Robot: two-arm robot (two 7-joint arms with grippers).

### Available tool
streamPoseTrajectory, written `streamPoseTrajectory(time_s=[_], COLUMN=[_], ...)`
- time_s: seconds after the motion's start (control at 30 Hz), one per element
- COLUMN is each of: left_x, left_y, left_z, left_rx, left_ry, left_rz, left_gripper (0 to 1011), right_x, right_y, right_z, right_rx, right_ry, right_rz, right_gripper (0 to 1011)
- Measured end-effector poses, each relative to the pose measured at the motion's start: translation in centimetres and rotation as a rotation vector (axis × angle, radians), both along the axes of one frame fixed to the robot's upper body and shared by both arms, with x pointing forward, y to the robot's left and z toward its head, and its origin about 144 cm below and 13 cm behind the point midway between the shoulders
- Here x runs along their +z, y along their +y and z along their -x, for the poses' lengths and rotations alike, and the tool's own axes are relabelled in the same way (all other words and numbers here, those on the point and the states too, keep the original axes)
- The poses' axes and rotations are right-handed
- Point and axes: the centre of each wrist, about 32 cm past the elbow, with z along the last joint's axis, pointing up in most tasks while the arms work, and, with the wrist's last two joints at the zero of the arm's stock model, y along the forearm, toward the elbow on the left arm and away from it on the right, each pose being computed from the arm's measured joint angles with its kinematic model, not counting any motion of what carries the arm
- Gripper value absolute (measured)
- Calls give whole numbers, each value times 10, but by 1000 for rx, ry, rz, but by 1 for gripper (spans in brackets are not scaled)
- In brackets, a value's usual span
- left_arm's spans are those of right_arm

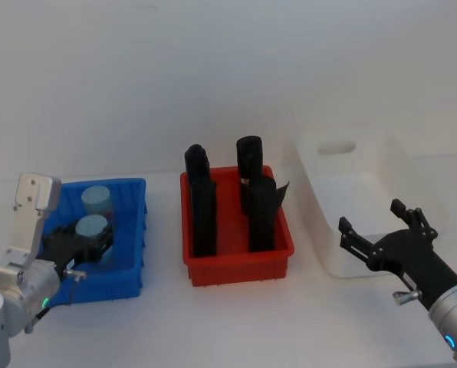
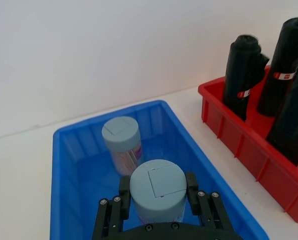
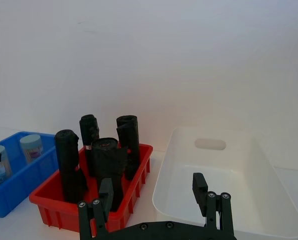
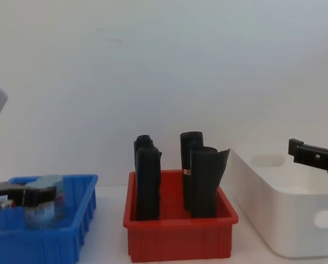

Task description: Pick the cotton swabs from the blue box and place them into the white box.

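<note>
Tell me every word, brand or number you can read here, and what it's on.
Nothing here is legible.
Red-and-white bands on the black rolls: print too small to read.
Pinkish label on the far cotton swabs jar: blurred.
Near cotton swabs jar, held by the left tool: plain lid, no text.

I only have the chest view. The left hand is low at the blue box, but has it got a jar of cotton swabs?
Observer: Yes. The left wrist view shows the left hand clasping the lid of the nearer jar, upright in the blue box.
Operator: Any others in there?
Observer: A second jar stands behind it, toward the back wall.
Operator: And the white box?
Observer: No jar shows inside; the open right hand hovers at its near end.
</note>
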Motion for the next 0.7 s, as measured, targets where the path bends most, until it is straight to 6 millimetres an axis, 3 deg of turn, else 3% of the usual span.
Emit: streamPoseTrajectory(time_s=[0.7], left_x=[75], left_y=[-7], left_z=[14], left_rx=[-182], left_ry=[-65], left_rz=[-70], left_gripper=[664], right_x=[0], right_y=[0], right_z=[0], right_rx=[0], right_ry=[0], right_rz=[0], right_gripper=[1002])
